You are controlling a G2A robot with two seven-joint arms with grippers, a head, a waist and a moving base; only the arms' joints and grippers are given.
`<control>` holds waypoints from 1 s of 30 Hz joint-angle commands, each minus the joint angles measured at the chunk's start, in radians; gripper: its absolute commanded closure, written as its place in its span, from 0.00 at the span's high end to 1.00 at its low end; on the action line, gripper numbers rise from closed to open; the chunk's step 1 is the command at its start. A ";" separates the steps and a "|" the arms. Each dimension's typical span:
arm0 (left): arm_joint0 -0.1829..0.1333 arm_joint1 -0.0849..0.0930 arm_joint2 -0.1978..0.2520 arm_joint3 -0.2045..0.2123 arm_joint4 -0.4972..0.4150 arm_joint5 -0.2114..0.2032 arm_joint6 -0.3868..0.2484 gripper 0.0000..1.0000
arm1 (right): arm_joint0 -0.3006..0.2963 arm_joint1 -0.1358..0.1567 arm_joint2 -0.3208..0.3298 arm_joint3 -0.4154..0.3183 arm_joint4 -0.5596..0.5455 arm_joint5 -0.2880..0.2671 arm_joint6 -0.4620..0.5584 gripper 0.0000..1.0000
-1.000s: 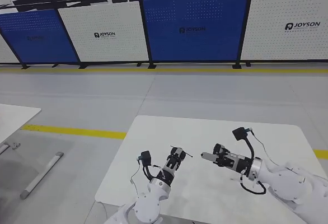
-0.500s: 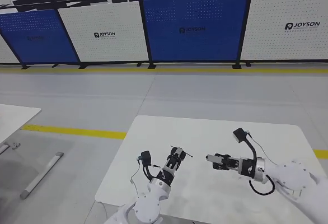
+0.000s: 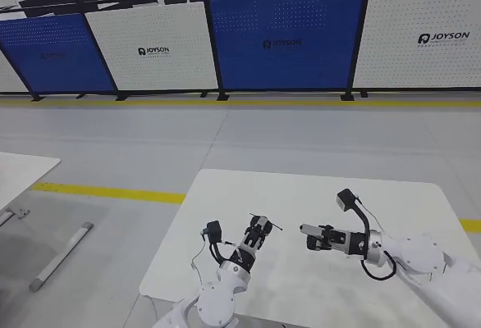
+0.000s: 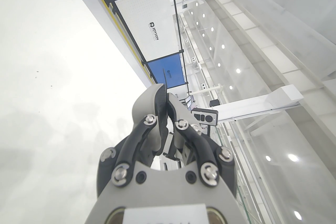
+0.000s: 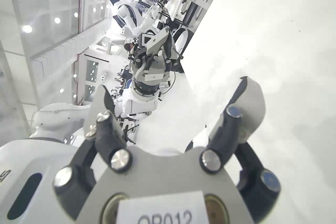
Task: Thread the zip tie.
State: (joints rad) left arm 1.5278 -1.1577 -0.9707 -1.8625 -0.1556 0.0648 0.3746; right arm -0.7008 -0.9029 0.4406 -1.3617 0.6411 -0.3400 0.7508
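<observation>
Zip tie (image 4: 164,78) pinched in L gripper (image 4: 165,94) — R gripper (image 5: 174,88) wide open

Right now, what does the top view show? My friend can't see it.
The left gripper pinches a thin black zip tie above a white table. The right gripper, open, faces it without touching.

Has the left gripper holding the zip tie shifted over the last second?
No. The left gripper sits at the same spot above the middle of the table, zip tie still clamped.
</observation>
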 commanded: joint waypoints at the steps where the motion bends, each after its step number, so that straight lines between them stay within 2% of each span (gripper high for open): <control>1: 0.000 0.000 0.000 0.000 0.000 0.000 0.000 0.00 | 0.000 0.000 0.000 0.000 0.000 0.000 0.000 1.00; 4: -0.007 -0.006 -0.003 0.016 -0.056 0.013 -0.020 0.00 | 0.000 0.000 0.000 0.000 0.000 0.000 0.000 1.00; 7: -0.029 -0.016 0.003 0.036 -0.140 0.030 -0.047 0.00 | 0.000 0.000 0.000 0.000 0.000 0.000 0.000 1.00; 10: -0.047 -0.027 0.020 0.051 -0.148 0.031 -0.027 0.00 | 0.000 0.000 0.000 0.000 0.000 0.000 0.000 1.00; 17: -0.047 -0.027 0.020 0.051 -0.148 0.031 -0.027 0.00 | 0.000 0.000 0.000 0.000 0.000 0.000 0.000 1.00; 19: -0.047 -0.027 0.020 0.051 -0.148 0.031 -0.027 0.00 | -0.008 -0.003 0.001 -0.002 -0.040 0.023 -0.017 1.00; 21: -0.047 -0.027 0.020 0.051 -0.148 0.031 -0.027 0.00 | -0.012 -0.012 0.004 -0.002 -0.047 0.038 -0.025 1.00; 25: -0.047 -0.027 0.020 0.051 -0.148 0.031 -0.027 0.00 | -0.006 -0.049 0.004 0.063 0.021 0.013 0.039 1.00; 27: -0.047 -0.027 0.020 0.051 -0.148 0.031 -0.027 0.00 | 0.006 -0.069 -0.002 0.102 0.050 0.030 0.073 1.00; 30: -0.047 -0.027 0.020 0.051 -0.148 0.031 -0.027 0.00 | 0.006 -0.069 -0.002 0.102 0.050 0.030 0.073 1.00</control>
State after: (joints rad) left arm 1.4808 -1.1850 -0.9503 -1.8118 -0.3034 0.0957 0.3480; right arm -0.6945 -0.9730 0.4386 -1.2582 0.6932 -0.3093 0.8258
